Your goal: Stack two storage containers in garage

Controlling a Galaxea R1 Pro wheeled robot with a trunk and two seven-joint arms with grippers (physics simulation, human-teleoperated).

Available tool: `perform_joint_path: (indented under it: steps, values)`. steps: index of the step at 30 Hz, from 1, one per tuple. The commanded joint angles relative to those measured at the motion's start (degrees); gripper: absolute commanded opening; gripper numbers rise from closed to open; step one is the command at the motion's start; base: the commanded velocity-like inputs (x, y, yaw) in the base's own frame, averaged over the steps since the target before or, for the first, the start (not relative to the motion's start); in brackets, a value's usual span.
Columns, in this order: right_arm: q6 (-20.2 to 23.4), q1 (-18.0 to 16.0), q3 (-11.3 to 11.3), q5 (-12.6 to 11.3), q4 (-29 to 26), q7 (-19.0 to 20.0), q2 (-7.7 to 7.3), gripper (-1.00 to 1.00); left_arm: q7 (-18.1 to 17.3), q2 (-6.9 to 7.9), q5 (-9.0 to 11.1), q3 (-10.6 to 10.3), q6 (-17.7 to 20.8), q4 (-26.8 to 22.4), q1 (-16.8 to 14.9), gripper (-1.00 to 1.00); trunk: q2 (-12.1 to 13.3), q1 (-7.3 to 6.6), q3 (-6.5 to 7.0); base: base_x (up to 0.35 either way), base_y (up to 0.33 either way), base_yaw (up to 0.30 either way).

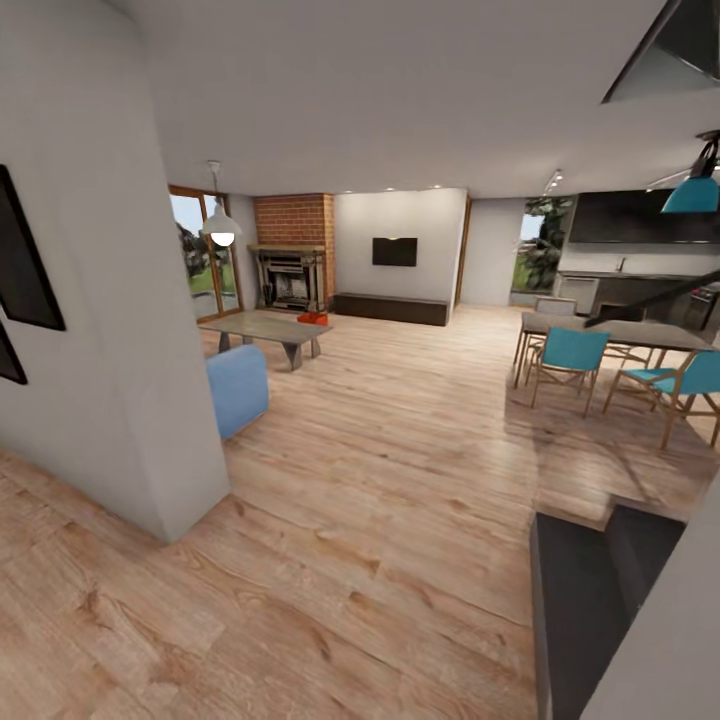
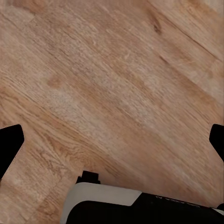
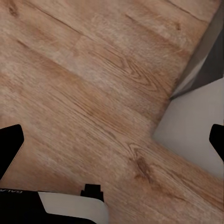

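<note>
Both grippers are hanging over light wood plank flooring (image 1: 380, 480): the left gripper (image 2: 112, 140) with its dark fingertips (image 2: 10, 142) spread wide and nothing between them, the right gripper (image 3: 112, 140) likewise spread and empty, with a white wall corner (image 3: 191, 126) showing beside it. Far across the living room, an orange-red storage container (image 1: 313, 318) is sitting on the floor just behind the grey coffee table (image 1: 265, 328), near the brick fireplace (image 1: 290, 250). Just this side of the table, a light-blue sofa (image 1: 238, 388) is peeking from behind a white wall (image 1: 110, 300).

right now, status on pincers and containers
Both pincers open, empty, over wood floor. Orange container far ahead on floor behind coffee table. White wall corner close by on left.
</note>
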Motion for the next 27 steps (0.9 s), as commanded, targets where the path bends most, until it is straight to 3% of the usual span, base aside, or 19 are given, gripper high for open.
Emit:
perform_joint_path:
  steps: [1,27]
  values:
    - [-0.17,-0.02,0.34,0.06,0.06,-0.10,-0.01,1.00,-0.46,0.03,0.20,0.42,-0.21,0.17,-0.05,1.00,-0.03,0.05,-0.02,0.317,0.041,0.000]
    - [-0.18,-0.02,0.34,0.06,0.06,-0.10,-0.01,1.00,-0.37,-0.10,0.11,0.42,-0.21,0.18,-0.06,1.00,-0.03,0.05,-0.02,0.320,0.004,0.000]
